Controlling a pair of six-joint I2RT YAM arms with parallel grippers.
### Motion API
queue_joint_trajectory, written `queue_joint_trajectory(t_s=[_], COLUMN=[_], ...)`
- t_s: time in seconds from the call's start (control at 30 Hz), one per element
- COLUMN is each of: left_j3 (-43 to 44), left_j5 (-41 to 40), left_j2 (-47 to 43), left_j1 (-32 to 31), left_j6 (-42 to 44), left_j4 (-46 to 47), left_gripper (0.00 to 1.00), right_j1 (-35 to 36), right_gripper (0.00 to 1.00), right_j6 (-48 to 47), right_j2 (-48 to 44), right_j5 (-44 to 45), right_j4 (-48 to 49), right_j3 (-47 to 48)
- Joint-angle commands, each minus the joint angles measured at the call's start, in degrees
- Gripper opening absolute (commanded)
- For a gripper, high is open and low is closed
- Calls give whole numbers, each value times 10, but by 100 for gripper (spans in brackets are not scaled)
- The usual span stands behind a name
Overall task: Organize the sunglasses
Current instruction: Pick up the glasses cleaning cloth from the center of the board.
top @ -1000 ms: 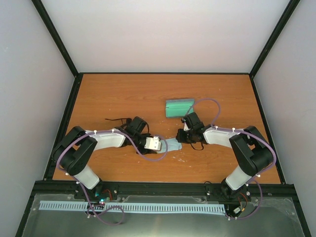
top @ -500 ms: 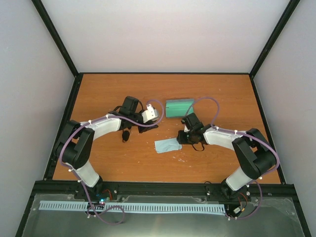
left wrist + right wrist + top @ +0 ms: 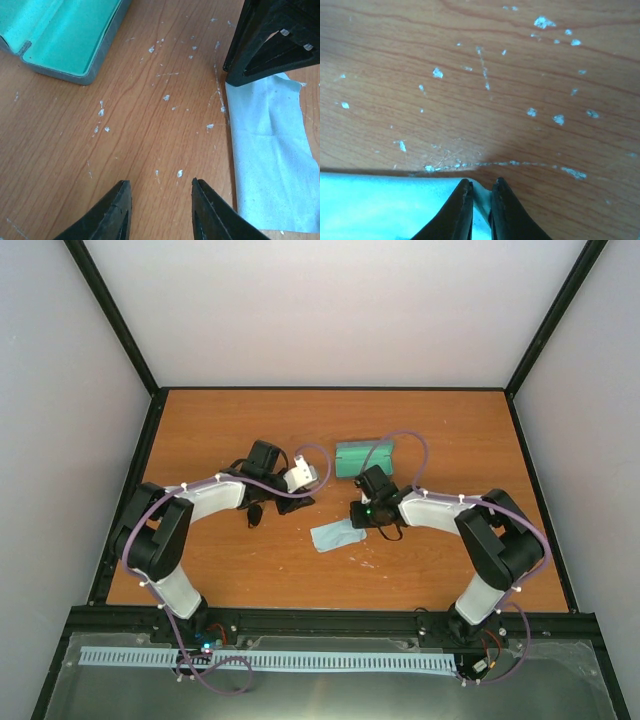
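Left gripper (image 3: pixel 160 186) has swung off the cloth (image 3: pixel 337 535) since a second ago. It's now nearer the far edge, beside the open case (image 3: pixel 365 457), jaws apart, empty. Right gripper (image 3: pixel 481 184) is nearly closed, pinching the cloth's edge. Sunglasses (image 3: pixel 254 513) lie left of worktop (image 3: pixel 200 430) centre, partly under the left forearm, behind that gripper.

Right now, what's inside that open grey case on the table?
The case shows only its green lining, with nothing lying in it. A thin strip near its right end is hidden under the right arm's purple cable.
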Motion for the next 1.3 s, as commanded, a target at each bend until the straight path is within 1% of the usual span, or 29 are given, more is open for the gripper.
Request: queue_joint_trajectory(t_s=[0.0, 0.07, 0.17, 0.37, 0.77, 0.93, 1.07, 1.27], left_j3=[1, 3, 6, 2, -18, -22, -27, -34], left_j5=[-7, 0, 2, -26, -84, -81, -83, -74], left_j2=[1, 6, 17, 37, 33, 38, 38, 30], left_j1=[-3, -4, -24, -69, -72, -76, -79, -83], left_j6=[-2, 4, 14, 23, 18, 19, 21, 18], left_j4=[-10, -21, -45, -64, -55, -60, -63, -73], left_gripper=[35, 37, 39, 38, 38, 38, 32, 33], right_j1=[9, 9, 9, 9, 9, 8, 9, 9], right_gripper=[9, 3, 3, 3, 3, 3, 3, 3], right_j6=[-2, 0, 8, 27, 28, 29, 30, 32], right_j2=[51, 53, 46, 39, 40, 41, 40, 37], right_j5=[17, 17, 28, 38, 34, 33, 34, 35], right_j4=[-79, -81, -83, -80, -70, -69, -69, -69], right_j3=[-18, -20, -23, -22, -24, -25, -26, -25])
